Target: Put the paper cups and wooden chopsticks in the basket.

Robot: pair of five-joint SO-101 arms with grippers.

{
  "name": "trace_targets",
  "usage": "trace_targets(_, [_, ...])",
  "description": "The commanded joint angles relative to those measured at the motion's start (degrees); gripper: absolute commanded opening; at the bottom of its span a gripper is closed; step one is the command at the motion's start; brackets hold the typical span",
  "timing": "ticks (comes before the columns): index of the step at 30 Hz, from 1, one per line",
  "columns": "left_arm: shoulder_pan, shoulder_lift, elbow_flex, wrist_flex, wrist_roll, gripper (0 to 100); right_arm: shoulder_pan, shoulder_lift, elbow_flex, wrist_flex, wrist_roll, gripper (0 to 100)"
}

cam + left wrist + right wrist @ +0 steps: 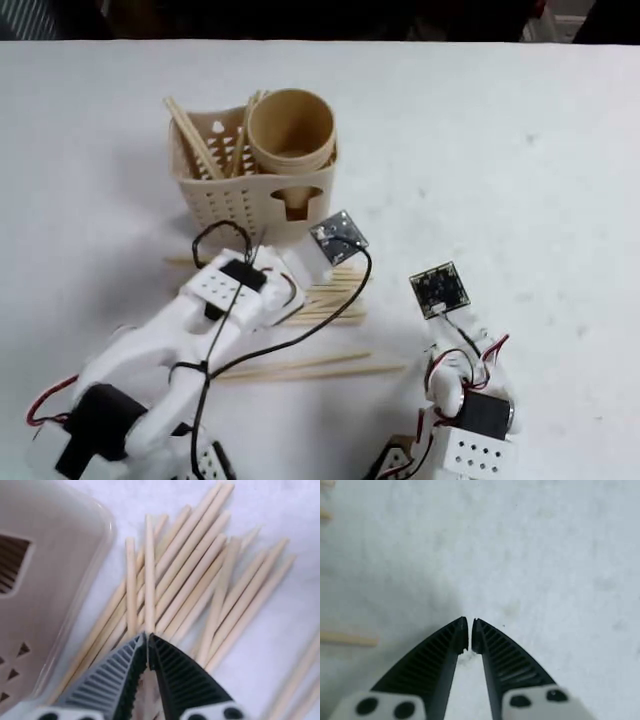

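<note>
1. Basket [228,200] on table [520,150]: cups [290,125] and some chopsticks [195,140] inside;
2. Loose chopsticks [200,580] lie beside the basket; left end effector [147,641] clenched over them;
3. Right end effector [469,625] clenched over table.

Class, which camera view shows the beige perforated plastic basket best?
The high view: the beige perforated plastic basket appears whole, with a tan paper cup and wooden chopsticks inside. The left wrist view catches one wall of it close up; the right wrist view faces the white table.
</note>
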Motion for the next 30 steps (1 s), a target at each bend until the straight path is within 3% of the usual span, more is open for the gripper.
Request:
trace_targets(1, [-0.13,-6.81,-2.46,3.87,0.26,2,-0.66,-0.57,0.53,0.13,0.44,3.3])
trace_targets(7, [-0.57,-13.58,-2.37,8.26,0.62,3,-0.66,-0.57,0.53,0.13,0.44,3.3])
trace_targets(11, [-1.89,-8.13,-3.25,6.86,0.62,13,-0.66,-0.57,0.53,0.13,0.44,3.3])
trace_targets(20, [-3.65,9.98,-11.87,5.01,0.53,11,-0.66,-0.57,0.53,0.13,0.44,3.3])
trace_targets(28, [-3.47,11.38,-12.04,6.59,0.35,11,-0.66,-0.57,0.53,0.13,0.44,3.3])
trace_targets(30, [-3.38,11.30,-11.69,6.86,0.26,6,-0.66,-0.57,0.53,0.13,0.44,3.3])
